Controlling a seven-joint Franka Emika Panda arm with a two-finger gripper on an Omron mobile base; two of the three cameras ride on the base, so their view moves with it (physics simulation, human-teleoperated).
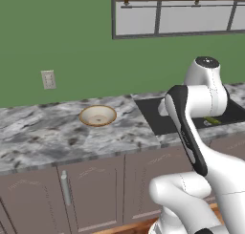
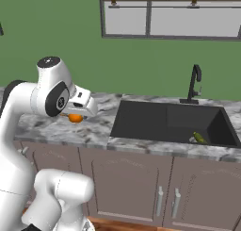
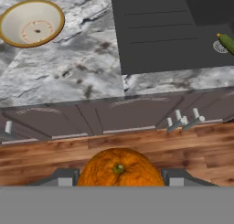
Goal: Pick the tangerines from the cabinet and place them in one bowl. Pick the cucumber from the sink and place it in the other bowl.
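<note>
The gripper (image 3: 119,182) clamps a bright orange tangerine (image 3: 119,169). It should centre well over the beige bowl (image 3: 31,23) and lower before letting go, or the fruit may roll off.

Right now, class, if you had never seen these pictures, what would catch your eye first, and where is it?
The bright orange tangerine clamped in the gripper, above the wooden floor in the hand view. Next, the beige bowl on the marble counter, left of the black sink. A green cucumber lies in the sink.
</note>
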